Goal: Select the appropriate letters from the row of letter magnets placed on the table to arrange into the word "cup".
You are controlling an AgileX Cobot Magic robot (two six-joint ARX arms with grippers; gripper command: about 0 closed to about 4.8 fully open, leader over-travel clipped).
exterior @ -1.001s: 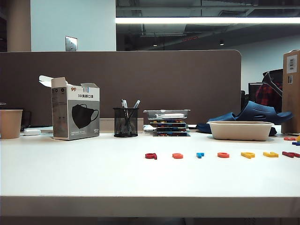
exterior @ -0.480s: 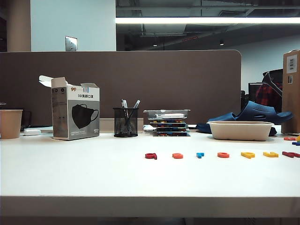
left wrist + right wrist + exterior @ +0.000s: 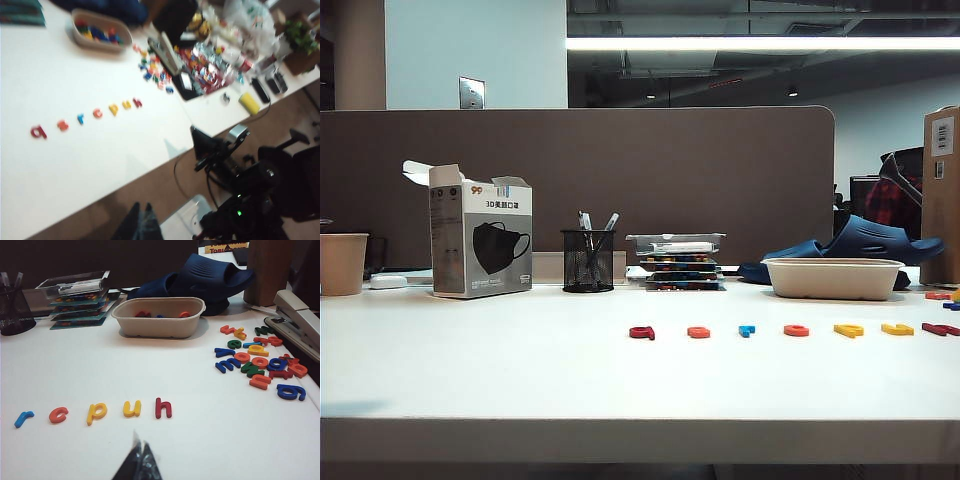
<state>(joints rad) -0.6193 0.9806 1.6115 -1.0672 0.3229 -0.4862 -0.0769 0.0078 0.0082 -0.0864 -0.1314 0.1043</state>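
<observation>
The row of letter magnets (image 3: pixel 96 412) lies on the white table (image 3: pixel 520 370). In the exterior view the orange-red "c" (image 3: pixel 796 330), the yellow "p" (image 3: pixel 848 330) and the yellow "u" (image 3: pixel 897 329) sit right of centre. The right wrist view shows "c" (image 3: pixel 58 414), "p" and "u" (image 3: pixel 132 408) just beyond my right gripper (image 3: pixel 140 442), which is shut and empty low over the table. My left gripper (image 3: pixel 141 207) is shut and empty, off the table's front edge over the floor, far from "c" (image 3: pixel 98 113). Neither arm appears in the exterior view.
Dark red (image 3: pixel 642 332), orange (image 3: pixel 698 332) and blue (image 3: pixel 747 330) letters continue the row leftward, and a dark red "h" (image 3: pixel 163 408) ends it. Behind stand a beige bowl (image 3: pixel 160 316), a loose letter pile (image 3: pixel 260 360), a stapler (image 3: pixel 300 315), a mask box (image 3: pixel 480 245) and a pen cup (image 3: pixel 588 260).
A faint shadow has appeared on the table's front left corner. The letters have not moved.
</observation>
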